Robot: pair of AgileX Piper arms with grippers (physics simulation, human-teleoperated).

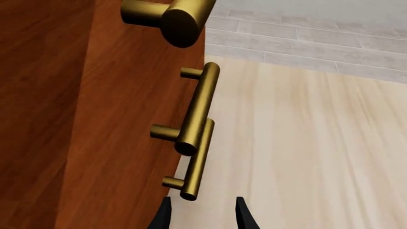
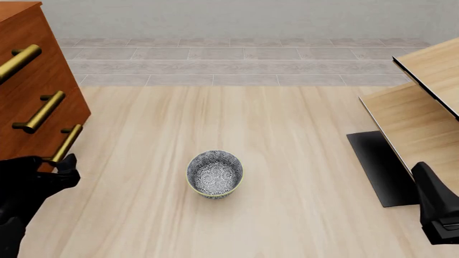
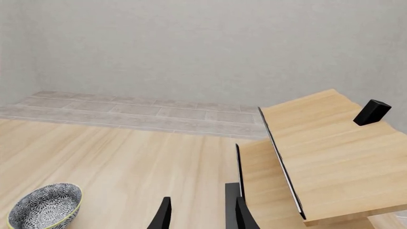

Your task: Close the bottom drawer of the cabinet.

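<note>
The reddish-brown wooden cabinet point(image 2: 36, 80) of three drawers stands at the far left of the pale wood table point(image 2: 301, 177). Its bottom drawer point(image 2: 29, 148), the same polished red-brown wood, carries one brass bar handle point(image 2: 66, 143) on two short posts. That bar's long axis runs level along the drawer front, which faces toward the table's middle. In the left wrist view the bar point(image 1: 197, 160) lies just ahead of the left gripper point(image 1: 203, 214), lengthwise along the reach, by one black finger point(image 1: 162, 217); the fingers stand apart, holding nothing. The right gripper point(image 3: 202, 212) has its fingers parted too, beside the pale light-wood furniture point(image 3: 330, 152). A blue-patterned ceramic bowl point(image 2: 214, 173) sits mid-table.
</note>
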